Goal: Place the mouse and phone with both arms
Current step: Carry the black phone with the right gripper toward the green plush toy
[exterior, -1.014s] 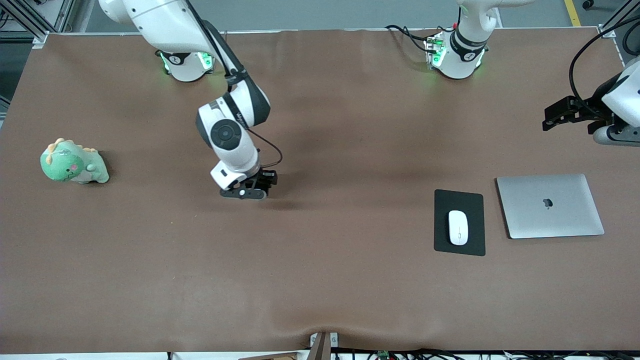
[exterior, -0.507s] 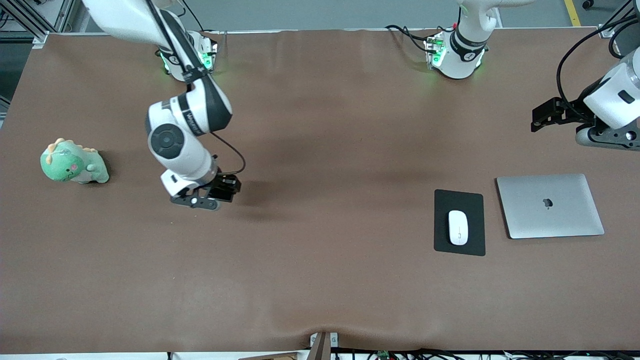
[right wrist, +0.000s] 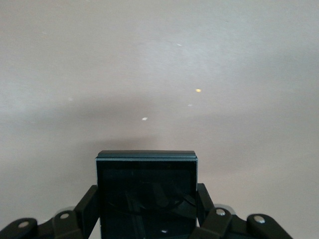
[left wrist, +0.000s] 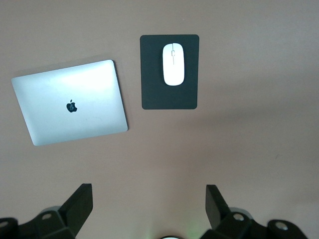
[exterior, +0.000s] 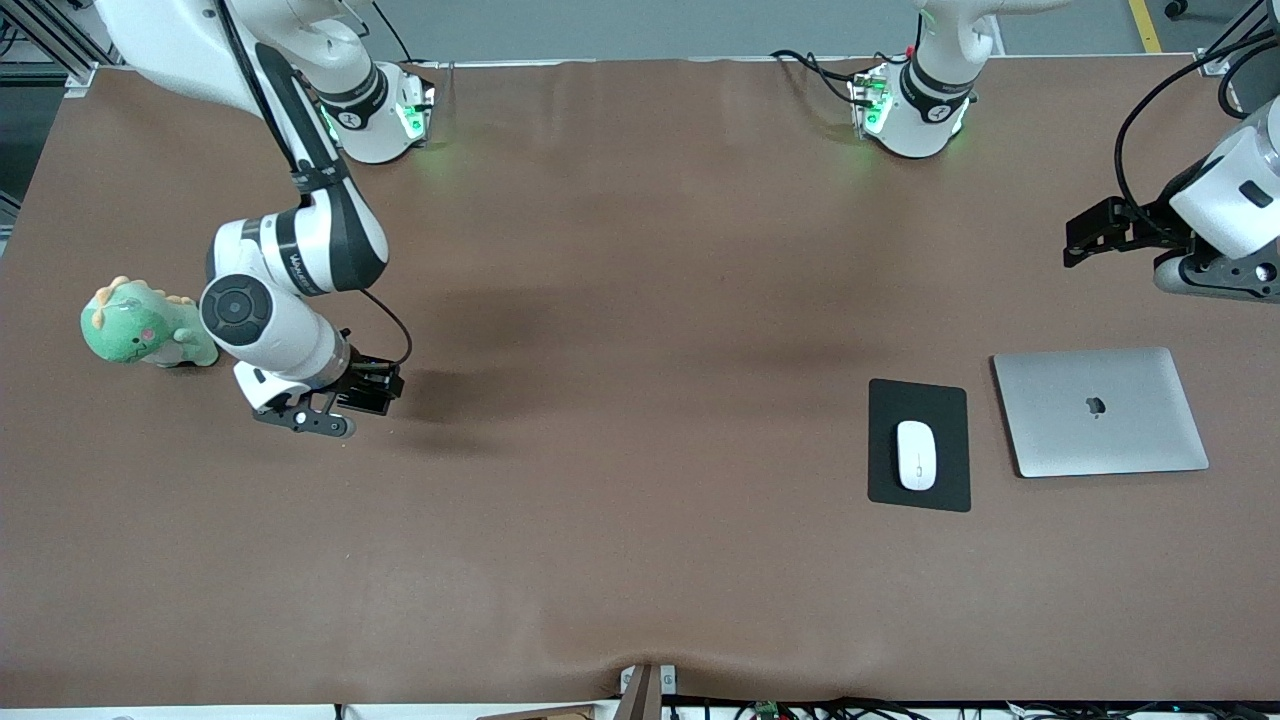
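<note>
Landmark: the matte black rectangular pad [exterior: 919, 445] on the brown counter [exterior: 640, 560].

1. Small white glossy oval mouse [exterior: 916, 455]: lies on the pad, toward its front-camera end.
2. Closed silver laptop [exterior: 1100, 411]: just beside the pad, toward the left arm's end of the counter.
3. Right hand [exterior: 345, 400]: well apart from the pad, over bare counter toward the right arm's end; clamped on the small black glossy phone [right wrist: 146, 195], which it carries face up between its fingers [right wrist: 85, 206].
4. Green plush dinosaur [exterior: 146, 326]: near the right hand.
5. Left hand [exterior: 1085, 235]: waits with jaws spread and nothing in them, above the counter's edge, farther from the front camera than the laptop.

Handling judgement: lower the phone level and release only once it rests flat.
</note>
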Robot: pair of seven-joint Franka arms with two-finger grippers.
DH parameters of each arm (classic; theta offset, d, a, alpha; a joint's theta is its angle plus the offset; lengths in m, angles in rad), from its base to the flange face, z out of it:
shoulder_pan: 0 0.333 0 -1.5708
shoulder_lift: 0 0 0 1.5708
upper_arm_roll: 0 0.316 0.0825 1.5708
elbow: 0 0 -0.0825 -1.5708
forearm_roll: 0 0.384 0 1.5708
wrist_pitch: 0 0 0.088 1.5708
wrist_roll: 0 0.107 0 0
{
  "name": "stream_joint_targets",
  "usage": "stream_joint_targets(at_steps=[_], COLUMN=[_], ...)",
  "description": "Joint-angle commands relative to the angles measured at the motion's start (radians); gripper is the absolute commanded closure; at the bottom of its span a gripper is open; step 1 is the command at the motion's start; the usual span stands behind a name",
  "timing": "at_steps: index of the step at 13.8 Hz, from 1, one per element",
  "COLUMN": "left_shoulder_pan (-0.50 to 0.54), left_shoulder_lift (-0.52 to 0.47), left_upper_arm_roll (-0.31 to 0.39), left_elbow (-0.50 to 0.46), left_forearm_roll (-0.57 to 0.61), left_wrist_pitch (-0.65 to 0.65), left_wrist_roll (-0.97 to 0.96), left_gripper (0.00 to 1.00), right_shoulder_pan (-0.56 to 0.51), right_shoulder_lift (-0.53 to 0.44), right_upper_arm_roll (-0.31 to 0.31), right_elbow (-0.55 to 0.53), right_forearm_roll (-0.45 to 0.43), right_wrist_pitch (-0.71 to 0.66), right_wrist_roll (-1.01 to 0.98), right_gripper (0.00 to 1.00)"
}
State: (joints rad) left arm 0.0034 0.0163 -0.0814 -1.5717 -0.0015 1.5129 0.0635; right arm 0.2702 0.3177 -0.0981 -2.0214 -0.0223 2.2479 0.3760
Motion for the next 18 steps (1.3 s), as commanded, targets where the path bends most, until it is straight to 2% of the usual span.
stream_joint_targets(at_steps=[1,5,9,11,13,18], left_shoulder_pan=[0.006,0.007,0.009,0.007,0.007,0.007], left_shoulder_lift=[0.005,0.005,0.005,0.005,0.005,0.005], left_upper_arm_roll=[-0.004,-0.004,-0.004,-0.004,-0.004,-0.004], left_elbow=[0.016,0.016,0.016,0.016,0.016,0.016], left_forearm_roll=[0.002,0.002,0.002,0.002,0.002,0.002], left_wrist_pitch=[0.001,0.0,0.0,0.0,0.0,0.0], left_wrist_roll=[0.015,0.015,0.016,0.016,0.016,0.015], left_gripper=[0.0,0.0,0.0,0.0,0.0,0.0], right_shoulder_pan=[-0.09,-0.238,-0.289,-0.341,-0.371,-0.37], right_shoulder_lift=[-0.068,-0.088,-0.085,-0.077,-0.071,-0.043], right_upper_arm_roll=[0.018,0.018,0.017,0.02,0.02,0.021], right_elbow=[-0.083,-0.245,-0.365,-0.416,-0.422,-0.439], right_forearm_roll=[-0.018,-0.018,-0.018,-0.018,-0.018,-0.018], right_wrist_pitch=[0.024,0.252,0.387,0.456,0.463,0.469], right_wrist_roll=[-0.109,-0.298,-0.307,-0.391,-0.425,-0.427], right_gripper=[1.0,1.0,1.0,1.0,1.0,1.0])
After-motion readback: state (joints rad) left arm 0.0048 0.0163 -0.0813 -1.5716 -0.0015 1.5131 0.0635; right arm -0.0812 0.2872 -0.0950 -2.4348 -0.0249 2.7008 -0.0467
